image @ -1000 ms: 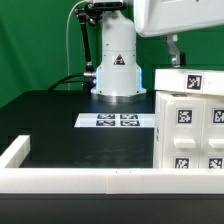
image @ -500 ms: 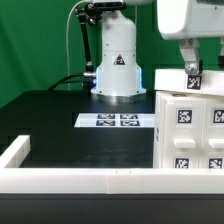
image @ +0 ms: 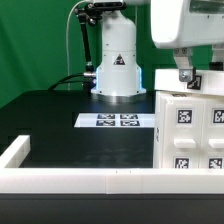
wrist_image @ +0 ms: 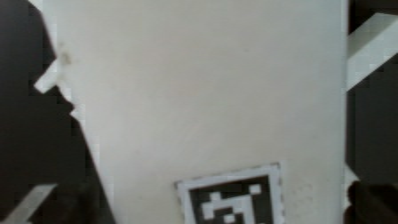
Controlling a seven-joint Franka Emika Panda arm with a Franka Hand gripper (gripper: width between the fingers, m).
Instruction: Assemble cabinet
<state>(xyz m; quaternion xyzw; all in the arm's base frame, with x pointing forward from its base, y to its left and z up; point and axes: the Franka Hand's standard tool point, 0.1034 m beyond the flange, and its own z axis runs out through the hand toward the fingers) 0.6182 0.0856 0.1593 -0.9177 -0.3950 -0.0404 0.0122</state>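
The cabinet (image: pixel 190 130) is a large white box with black-and-white tags, standing at the exterior view's right. My gripper (image: pixel 186 76) hangs right over its top edge, fingers down at the top tag. In the wrist view a white cabinet panel (wrist_image: pixel 196 100) fills the picture, with one tag (wrist_image: pixel 237 200) on it. My gripper (wrist_image: pixel 214 208) has its jaws wide apart with the panel between them, and only dark finger edges show at the sides. I cannot tell whether the fingers touch the panel.
The marker board (image: pixel 118 121) lies flat on the black table in front of the robot base (image: pixel 116 70). A long white border rail (image: pixel 80 180) runs along the front edge and turns up the left side (image: pixel 14 151).
My gripper has come down from above the cabinet to its top edge. The cabinet has not moved.
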